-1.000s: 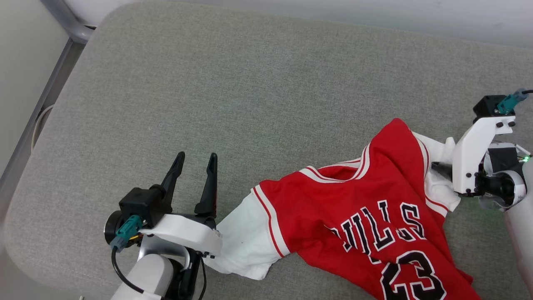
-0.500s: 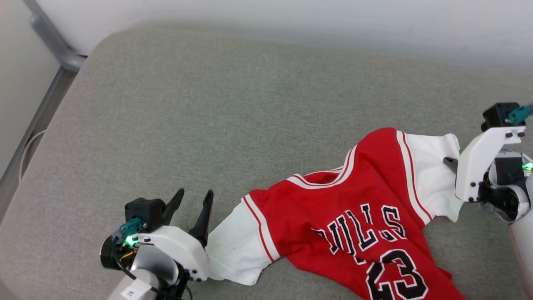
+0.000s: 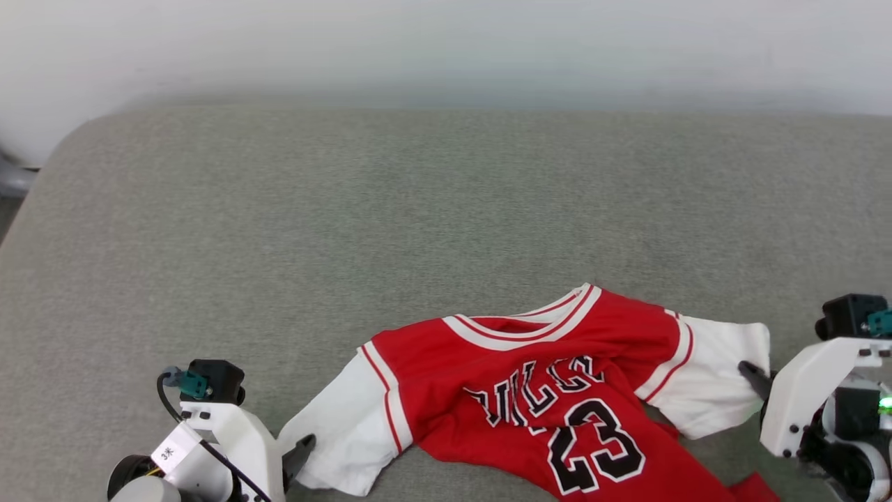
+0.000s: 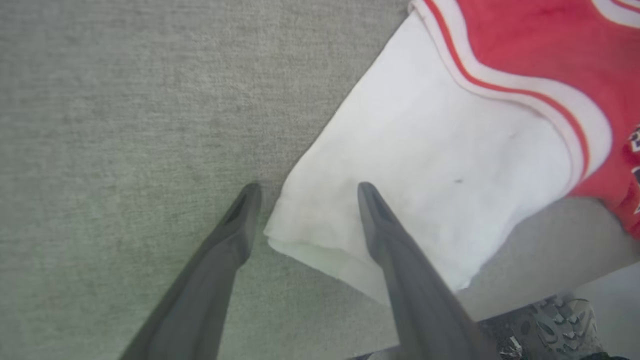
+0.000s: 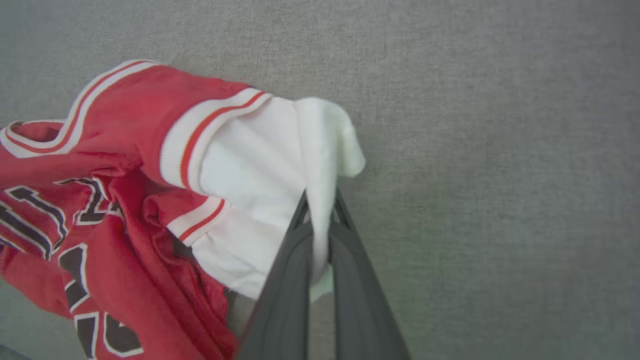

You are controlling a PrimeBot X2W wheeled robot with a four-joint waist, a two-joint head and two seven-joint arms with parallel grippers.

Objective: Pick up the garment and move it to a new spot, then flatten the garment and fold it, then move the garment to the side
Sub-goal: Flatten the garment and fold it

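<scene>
Jersey T-shirt (image 3: 543,362): red body, white sleeves, red-white striped trim, black white-outlined lettering and the number 23. Front side up and rumpled, in the lower centre to lower right of the head view. Lower part cut off by the bottom edge of the frame.

Support: grey upholstered cushion (image 3: 348,230), bare across the upper and left parts of the head view, bordered above by a pale wall (image 3: 446,42).

Near sleeve (image 3: 348,432): white, spread flat toward the lower left of the head view, cuff pointing at the left gripper.

Left gripper (image 4: 308,187): at the lower left corner of the head view, fingers spread wide, nothing held.

Jersey relative to left gripper: in the left wrist view, cuff corner between the two fingertips. One finger over bare cushion just beside the hem, the other over the white cloth. Contact with the cloth not discernible.

Far sleeve (image 3: 711,376): white, bunched, at the right of the head view.

Right gripper (image 5: 321,200): at the lower right edge of the head view, fingers clamped together on a fold of the far sleeve.

Jersey relative to right gripper: in the right wrist view, pinched white cloth standing up above the fingertips, red body trailing to the left of the frame.
</scene>
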